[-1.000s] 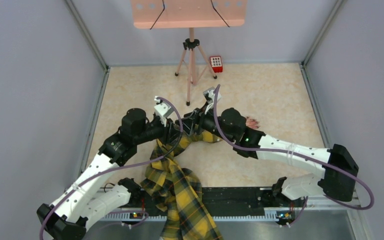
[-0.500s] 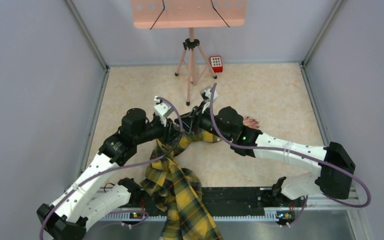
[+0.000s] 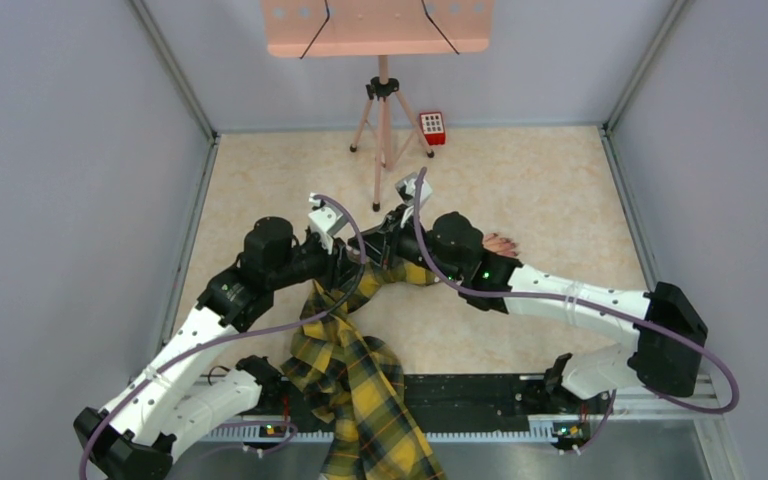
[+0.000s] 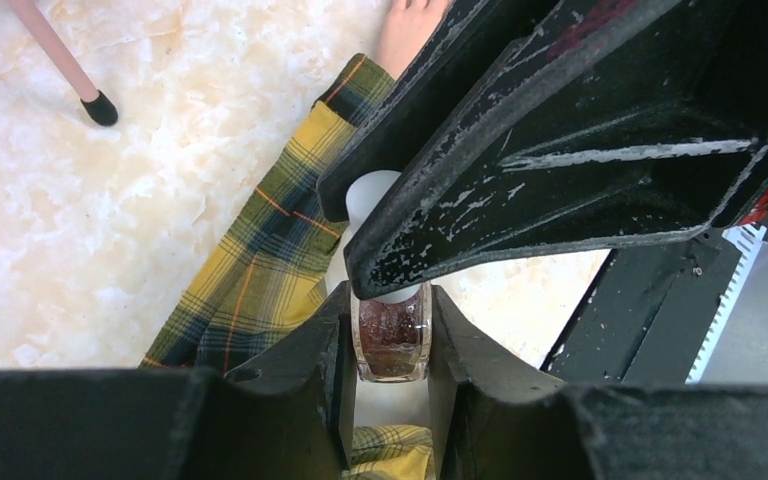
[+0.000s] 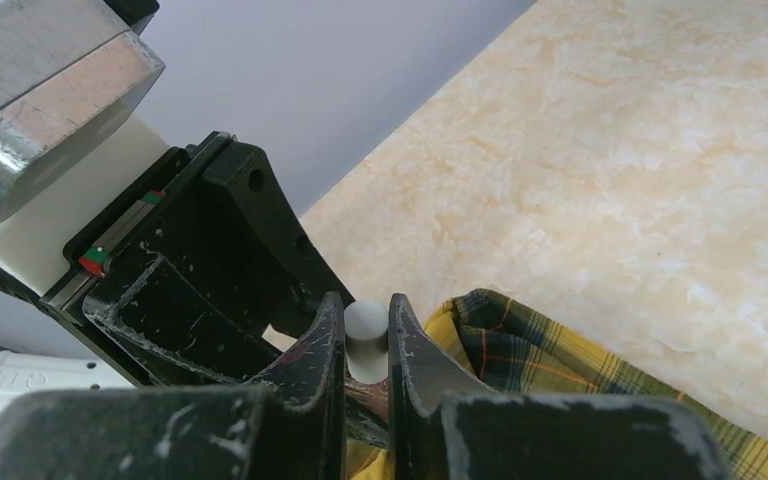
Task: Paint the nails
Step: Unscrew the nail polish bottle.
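Note:
A small glass bottle of dark red polish [image 4: 392, 338] stands upright between the fingers of my left gripper [image 4: 390, 312], which is shut on it. The bottle's white cap [image 5: 366, 336] is pinched by my right gripper [image 5: 367, 322], shut on it from the other side. In the top view both grippers meet above the yellow-black plaid sleeve [image 3: 358, 372], left gripper [image 3: 362, 262], right gripper [image 3: 388, 246]. The pale mannequin hand [image 3: 503, 243] lies flat to the right, partly hidden by my right arm. Its nails [image 3: 511, 240] show only as tiny reddish tips.
A pink tripod stand [image 3: 383, 120] carrying a pink board [image 3: 378, 25] stands behind the grippers, with one foot [image 4: 100, 108] close by. A small red keypad box [image 3: 432, 127] sits at the back wall. Grey walls enclose the marbled table on three sides.
My right gripper has closed from about half open onto the white cap, and the right arm has shifted slightly left. The left gripper stays shut on the bottle.

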Robot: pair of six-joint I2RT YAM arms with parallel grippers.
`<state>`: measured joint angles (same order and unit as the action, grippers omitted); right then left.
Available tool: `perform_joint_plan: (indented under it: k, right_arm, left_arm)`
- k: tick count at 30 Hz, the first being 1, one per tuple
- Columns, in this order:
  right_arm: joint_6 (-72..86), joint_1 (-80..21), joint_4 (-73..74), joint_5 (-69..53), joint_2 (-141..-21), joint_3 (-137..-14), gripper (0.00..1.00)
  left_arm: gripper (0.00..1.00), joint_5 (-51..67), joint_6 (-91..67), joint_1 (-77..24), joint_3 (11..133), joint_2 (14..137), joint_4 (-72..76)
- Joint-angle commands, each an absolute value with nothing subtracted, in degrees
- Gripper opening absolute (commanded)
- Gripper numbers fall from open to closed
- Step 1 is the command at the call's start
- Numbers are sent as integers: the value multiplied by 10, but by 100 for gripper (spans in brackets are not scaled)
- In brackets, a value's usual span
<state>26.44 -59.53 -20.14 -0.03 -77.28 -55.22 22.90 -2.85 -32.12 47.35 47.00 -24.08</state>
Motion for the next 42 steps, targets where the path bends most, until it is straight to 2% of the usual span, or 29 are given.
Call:
perform_joint_plan:
  k: [1,5,7,15,23,30,34,42]
  right_arm:
    - [282,-601,-241,41,-736,-540,0]
    - [295,-601,-275,66,-707,-514,0]
    - [301,-601,-293,73,-693,-502,0]
    - [317,-600,-329,78,-673,-484,0]
    - [331,-601,-337,69,-684,-489,0]
    - [341,-601,-341,64,-691,-490,0]
    - [343,-601,-340,64,-693,-490,0]
    - [343,-601,-329,68,-701,-493,0]
  left_arm:
    - [14,230,-39,-322,485,456,-194]
    - [48,221,-59,-322,480,443,-178]
    - [59,223,-65,-319,478,437,-172]
    - [69,285,-106,-299,473,438,-134]
    - [70,321,-157,-294,463,447,-72]
    - [45,342,-155,-294,466,469,-73]
    - [38,339,-157,-294,466,469,-72]
    - [43,340,-159,-294,465,470,-70]
